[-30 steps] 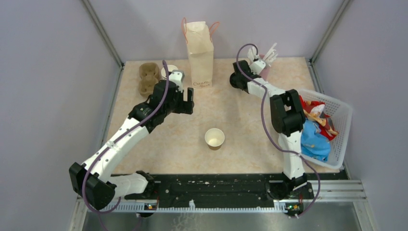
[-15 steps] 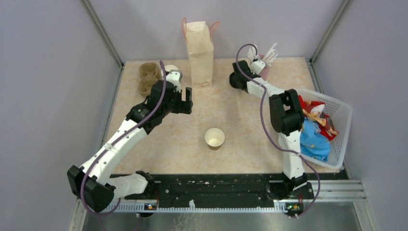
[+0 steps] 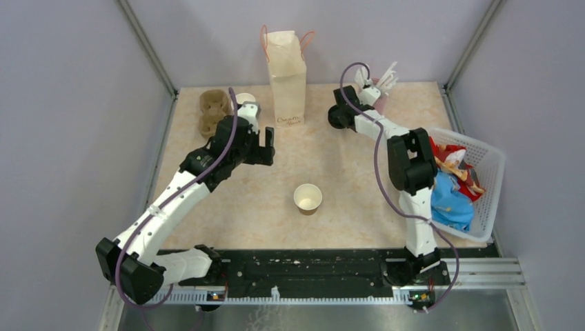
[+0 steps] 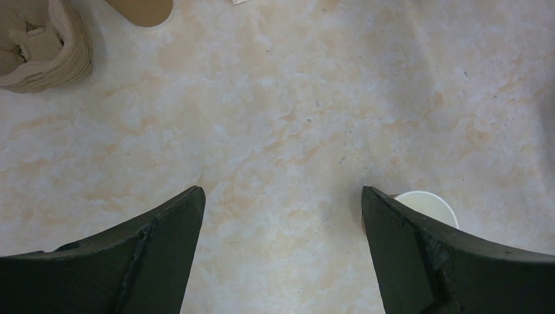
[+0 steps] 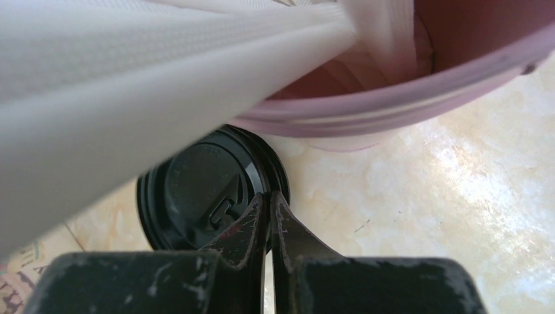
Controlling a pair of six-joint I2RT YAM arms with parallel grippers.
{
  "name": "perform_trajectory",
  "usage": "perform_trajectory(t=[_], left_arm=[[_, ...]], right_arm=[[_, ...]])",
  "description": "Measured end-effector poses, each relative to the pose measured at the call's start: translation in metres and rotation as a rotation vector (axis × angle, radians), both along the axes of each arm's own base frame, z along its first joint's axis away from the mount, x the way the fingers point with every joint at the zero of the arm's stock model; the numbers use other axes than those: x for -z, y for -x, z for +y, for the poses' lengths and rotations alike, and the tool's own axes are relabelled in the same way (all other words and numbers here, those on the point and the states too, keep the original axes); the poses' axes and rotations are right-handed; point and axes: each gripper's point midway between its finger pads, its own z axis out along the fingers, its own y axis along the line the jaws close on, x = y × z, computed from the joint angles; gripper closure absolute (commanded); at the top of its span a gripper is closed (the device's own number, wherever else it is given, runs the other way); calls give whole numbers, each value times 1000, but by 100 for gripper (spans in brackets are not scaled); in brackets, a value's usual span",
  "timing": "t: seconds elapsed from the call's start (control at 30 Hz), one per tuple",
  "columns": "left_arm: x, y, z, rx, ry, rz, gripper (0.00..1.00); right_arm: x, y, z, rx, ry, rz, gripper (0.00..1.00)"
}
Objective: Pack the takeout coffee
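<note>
At far right beside the pink straw holder (image 5: 406, 98), right gripper (image 5: 267, 199), fingers together, meets the black lid (image 5: 196, 190)'s near rim; lidless paper cup (image 3: 308, 198) sits near-left, centre-table.

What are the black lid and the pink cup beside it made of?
The black lid looks like thin moulded plastic: shiny, with raised ridges. The pink cup seems plastic too, smooth with a banded rim, but I can't be sure.

L gripper (image 4: 281, 196) wide, R gripper (image 5: 269, 199) closed.
</note>
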Motion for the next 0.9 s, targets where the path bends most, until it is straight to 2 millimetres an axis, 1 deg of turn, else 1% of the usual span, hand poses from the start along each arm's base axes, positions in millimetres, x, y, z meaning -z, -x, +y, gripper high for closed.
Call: perform_trajectory(t=[0.23, 0.3, 0.4, 0.5, 0.57, 0.63, 0.7, 0.77, 0.8, 0.9], left_arm=[[-13, 3, 0, -13, 34, 10, 3], [-14, 6, -1, -15, 46, 24, 3], [-14, 10, 0, -22, 58, 47, 2], [-16, 16, -2, -15, 80, 73, 2], [-19, 20, -6, 1, 105, 91, 2], [-22, 23, -12, 21, 136, 120, 2], [-26, 22, -20, 37, 177, 157, 2], [-25, 19, -30, 48, 220, 201, 7], [-23, 17, -35, 52, 242, 236, 11], [-8, 15, -48, 69, 281, 341, 20]], right_arm=[[-16, 13, -1, -35, -3, 2, 100], [-23, 16, -2, -46, 0, -4, 100], [-27, 19, -3, -66, 8, -7, 100], [-27, 22, 3, -118, 8, 4, 100], [-28, 29, 9, -183, 2, 15, 100], [-29, 42, 16, -262, 2, 34, 100], [-36, 60, 26, -353, 0, 50, 100], [-49, 78, 39, -446, -4, 52, 100], [-57, 88, 48, -496, -8, 48, 100], [-82, 127, 73, -652, -12, 36, 100]])
